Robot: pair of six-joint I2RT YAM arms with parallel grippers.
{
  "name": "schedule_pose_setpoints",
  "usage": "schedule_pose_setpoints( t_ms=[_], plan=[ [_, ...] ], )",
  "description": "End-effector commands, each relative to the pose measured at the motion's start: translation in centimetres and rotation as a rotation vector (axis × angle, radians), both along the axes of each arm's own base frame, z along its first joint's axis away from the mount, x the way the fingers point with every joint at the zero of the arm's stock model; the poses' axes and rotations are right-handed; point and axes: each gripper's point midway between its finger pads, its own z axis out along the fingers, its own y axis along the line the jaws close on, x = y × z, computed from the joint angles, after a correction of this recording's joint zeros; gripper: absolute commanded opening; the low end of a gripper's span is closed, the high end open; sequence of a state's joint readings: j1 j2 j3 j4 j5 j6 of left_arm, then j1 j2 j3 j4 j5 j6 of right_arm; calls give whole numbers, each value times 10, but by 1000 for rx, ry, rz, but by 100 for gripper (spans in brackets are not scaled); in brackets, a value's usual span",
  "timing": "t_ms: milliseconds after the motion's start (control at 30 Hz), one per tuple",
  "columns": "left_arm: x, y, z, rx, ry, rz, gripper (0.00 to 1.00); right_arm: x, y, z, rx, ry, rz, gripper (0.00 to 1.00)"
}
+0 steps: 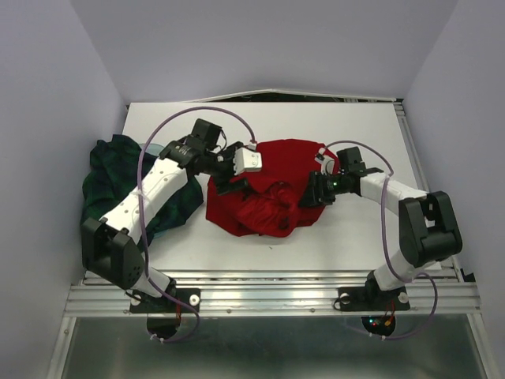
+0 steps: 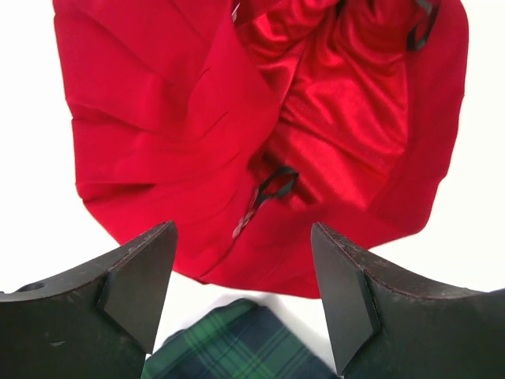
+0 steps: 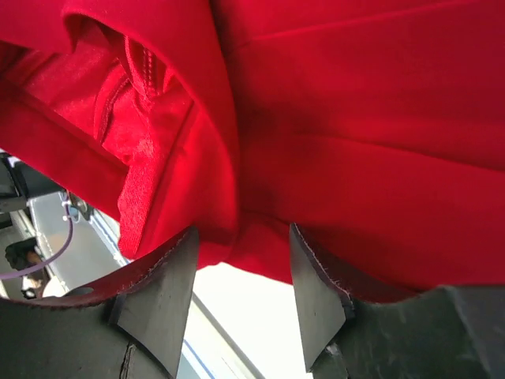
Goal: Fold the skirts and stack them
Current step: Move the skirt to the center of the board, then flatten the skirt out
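Note:
The red skirt (image 1: 268, 193) lies crumpled in the middle of the white table (image 1: 331, 122), its shiny lining and zip turned up in the left wrist view (image 2: 158, 118). The plaid skirt (image 1: 106, 170) lies bunched at the left edge, partly under my left arm. My left gripper (image 1: 227, 183) hovers at the red skirt's left edge, open and empty (image 2: 243, 229), with a plaid corner (image 2: 237, 347) below it. My right gripper (image 1: 309, 195) is at the red skirt's right edge, open (image 3: 243, 233), with the red hem (image 3: 355, 118) at its fingertips.
Grey walls close in the table on the left, right and back. A metal rail (image 1: 268, 296) runs along the near edge, where both arm bases stand. Purple cables loop over each arm. Something dark lies along the table's back edge (image 1: 276, 96).

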State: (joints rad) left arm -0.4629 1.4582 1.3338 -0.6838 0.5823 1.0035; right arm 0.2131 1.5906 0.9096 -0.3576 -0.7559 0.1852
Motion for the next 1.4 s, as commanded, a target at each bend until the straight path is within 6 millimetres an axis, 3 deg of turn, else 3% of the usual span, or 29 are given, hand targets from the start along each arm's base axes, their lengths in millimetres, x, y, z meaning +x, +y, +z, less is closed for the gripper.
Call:
schedule_pose_setpoints(
  t_ms=[0, 167, 333, 367, 433, 567, 767, 967, 1000, 1100, 1367],
  plan=[
    [4, -12, 14, -9, 6, 96, 80, 21, 14, 16, 31, -90, 11, 55],
    [4, -19, 18, -51, 35, 146, 80, 14, 25, 13, 90, -44, 47, 49],
    [11, -23, 21, -80, 70, 225, 80, 10, 34, 25, 166, -20, 84, 24],
    [15, -23, 22, -92, 81, 264, 80, 11, 36, 29, 177, -26, 88, 13],
    [21, -23, 17, -86, 95, 319, 80, 13, 36, 36, 183, -41, 88, 1],
    [34, -15, 17, -75, 92, 459, 82, 24, 33, 56, 155, -133, 49, 1],
    [27, -13, 20, -101, 111, 551, 88, 44, 11, 84, 7, -331, -62, 1],
    [4, -23, 34, -130, 77, 528, 90, 52, -13, 82, -180, -410, -151, 1],
    [-6, -31, 29, -114, 66, 502, 90, 55, -20, 78, -236, -420, -178, 1],
    [-8, -30, 11, -33, 24, 548, 89, 60, -29, 73, -331, -467, -205, 1],
    [-15, -34, -18, 41, -7, 598, 86, 57, -27, 65, -385, -474, -200, 1]
  ],
)
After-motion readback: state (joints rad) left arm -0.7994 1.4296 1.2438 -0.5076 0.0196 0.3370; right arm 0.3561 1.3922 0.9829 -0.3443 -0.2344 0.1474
